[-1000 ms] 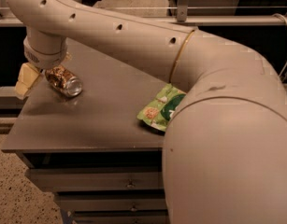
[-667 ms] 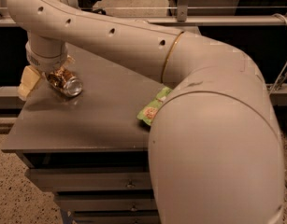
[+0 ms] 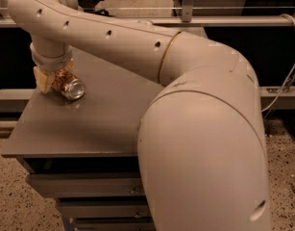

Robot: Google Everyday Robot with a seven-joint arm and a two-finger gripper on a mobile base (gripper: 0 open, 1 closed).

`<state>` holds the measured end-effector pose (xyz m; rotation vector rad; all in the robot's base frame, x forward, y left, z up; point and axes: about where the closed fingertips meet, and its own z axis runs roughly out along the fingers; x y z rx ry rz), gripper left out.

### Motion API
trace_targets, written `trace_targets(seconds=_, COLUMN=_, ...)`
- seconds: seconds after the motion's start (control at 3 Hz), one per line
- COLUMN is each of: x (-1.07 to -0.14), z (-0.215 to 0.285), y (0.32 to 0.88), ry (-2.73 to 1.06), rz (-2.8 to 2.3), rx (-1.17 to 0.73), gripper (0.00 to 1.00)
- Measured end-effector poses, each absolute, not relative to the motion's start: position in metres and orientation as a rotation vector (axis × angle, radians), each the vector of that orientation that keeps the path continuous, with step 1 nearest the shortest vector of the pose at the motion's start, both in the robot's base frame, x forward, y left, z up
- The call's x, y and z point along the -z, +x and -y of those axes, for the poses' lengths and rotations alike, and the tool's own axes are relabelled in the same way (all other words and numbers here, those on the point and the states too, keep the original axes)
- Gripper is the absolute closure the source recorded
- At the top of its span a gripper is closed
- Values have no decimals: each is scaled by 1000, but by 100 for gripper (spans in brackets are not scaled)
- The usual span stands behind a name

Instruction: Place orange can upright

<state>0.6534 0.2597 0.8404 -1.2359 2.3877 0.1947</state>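
Observation:
The orange can (image 3: 71, 87) lies on its side at the left of the grey table top (image 3: 104, 114), its silver end facing me. My gripper (image 3: 58, 83) comes down from above at the table's left side and is closing on the can. One pale fingertip (image 3: 42, 79) is at the can's left side; the other is hidden behind the can. The can rests on or just above the table.
My big white arm (image 3: 200, 129) fills the right and middle of the view and hides the right half of the table. Drawers (image 3: 84, 186) sit under the table top. A rail (image 3: 137, 20) runs behind the table.
The pale finger has moved right, up against the can. My elbow has swung across and now hides the green packet that lay on the right of the table.

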Motion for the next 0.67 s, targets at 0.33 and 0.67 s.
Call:
trace_targets(seconds=0.33, x=-856, z=-255, y=660, ry=-1204, rz=-2356, rx=-193, gripper=62)
trace_targets(seconds=0.67, x=-874, z=-252, y=658, ry=-1192, rz=-2274, rx=-285, gripper=86)
